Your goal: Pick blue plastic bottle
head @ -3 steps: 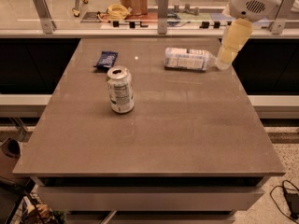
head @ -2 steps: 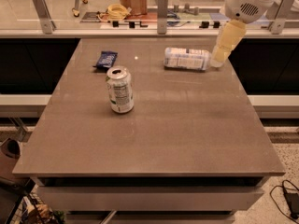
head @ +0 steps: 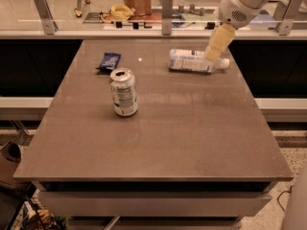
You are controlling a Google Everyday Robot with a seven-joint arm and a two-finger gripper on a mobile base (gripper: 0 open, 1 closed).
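Note:
The blue plastic bottle [head: 189, 61] lies on its side at the far right of the brown table [head: 192, 138], white cap pointing right. It has a pale blue-and-white label. My gripper [head: 212, 56] hangs from the white arm [head: 240, 4] at the upper right. It points down and to the left, and its cream tip overlaps the cap end of the bottle. I cannot tell whether it touches the bottle.
A silver-green drink can [head: 123, 92] stands upright left of the table's centre. A small dark blue snack wrapper [head: 109, 60] lies at the far left. Behind the table runs a counter with metal posts [head: 166, 11] and a yellow coil [head: 117, 11].
My gripper has moved left and a little down, from beside the bottle's cap to over its cap end. The bottle, can and wrapper have not moved.

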